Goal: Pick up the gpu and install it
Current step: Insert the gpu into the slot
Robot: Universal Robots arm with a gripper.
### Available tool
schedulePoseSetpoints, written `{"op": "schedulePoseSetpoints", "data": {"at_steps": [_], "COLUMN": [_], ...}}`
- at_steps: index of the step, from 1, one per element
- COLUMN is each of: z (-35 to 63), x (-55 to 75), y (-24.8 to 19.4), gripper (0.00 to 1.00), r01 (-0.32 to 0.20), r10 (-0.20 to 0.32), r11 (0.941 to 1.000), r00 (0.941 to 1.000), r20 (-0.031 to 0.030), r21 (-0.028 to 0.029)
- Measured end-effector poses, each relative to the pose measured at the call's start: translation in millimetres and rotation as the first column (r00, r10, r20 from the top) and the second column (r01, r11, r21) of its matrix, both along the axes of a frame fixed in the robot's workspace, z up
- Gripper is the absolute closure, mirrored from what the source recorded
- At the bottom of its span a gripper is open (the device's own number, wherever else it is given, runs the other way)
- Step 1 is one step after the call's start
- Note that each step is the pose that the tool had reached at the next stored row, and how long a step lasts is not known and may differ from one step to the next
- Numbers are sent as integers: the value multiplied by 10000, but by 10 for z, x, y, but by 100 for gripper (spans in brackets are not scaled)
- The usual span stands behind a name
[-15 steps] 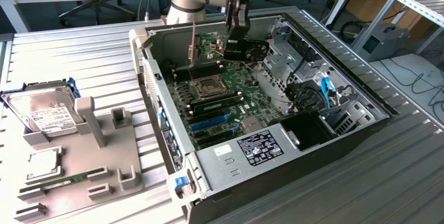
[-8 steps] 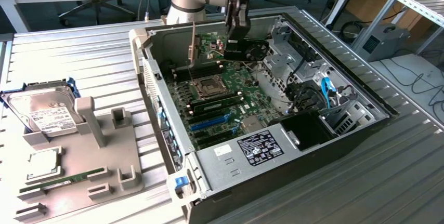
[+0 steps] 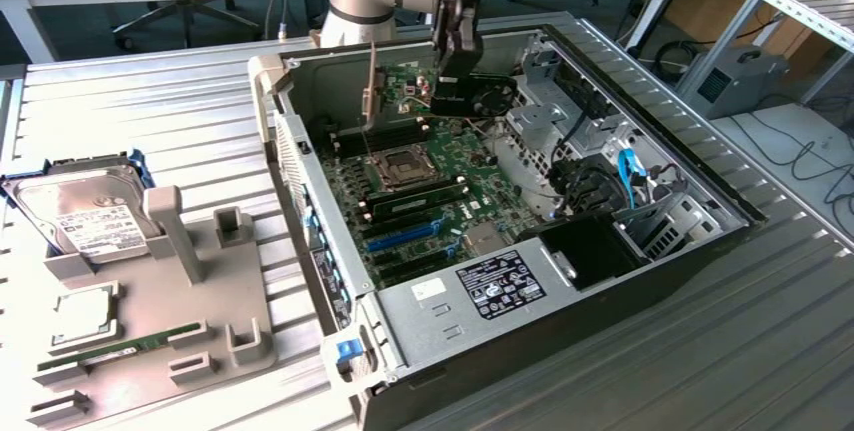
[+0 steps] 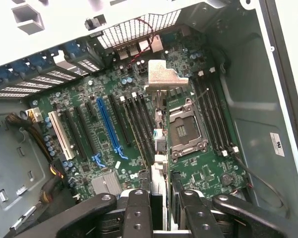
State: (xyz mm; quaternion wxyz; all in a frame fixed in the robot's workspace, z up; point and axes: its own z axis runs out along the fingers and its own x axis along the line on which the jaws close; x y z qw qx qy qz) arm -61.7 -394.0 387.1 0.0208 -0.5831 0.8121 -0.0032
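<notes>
The jaws stand about half closed, pinching the gpu (image 4: 159,134) near its middle. The card runs edge-on straight out from between them, with its silver bracket (image 4: 161,78) at the far end. Below the jaws lies the motherboard (image 4: 114,148), with the blue slot (image 4: 108,124) to one side of the card and the CPU socket (image 4: 186,131) to the other. I judge the card light, stiff and fragile (a circuit board with a fan, after all), so it is best gripped on its flat faces, clear of the connector edge.
</notes>
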Motion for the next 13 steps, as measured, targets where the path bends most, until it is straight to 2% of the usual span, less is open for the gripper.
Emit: {"op": "schedulePoseSetpoints", "data": {"at_steps": [13], "z": [0], "x": [0], "y": [0], "gripper": [73], "r01": [-271], "r10": [271], "r11": [9996], "r00": [9996], "r20": [0], "r21": [0]}}
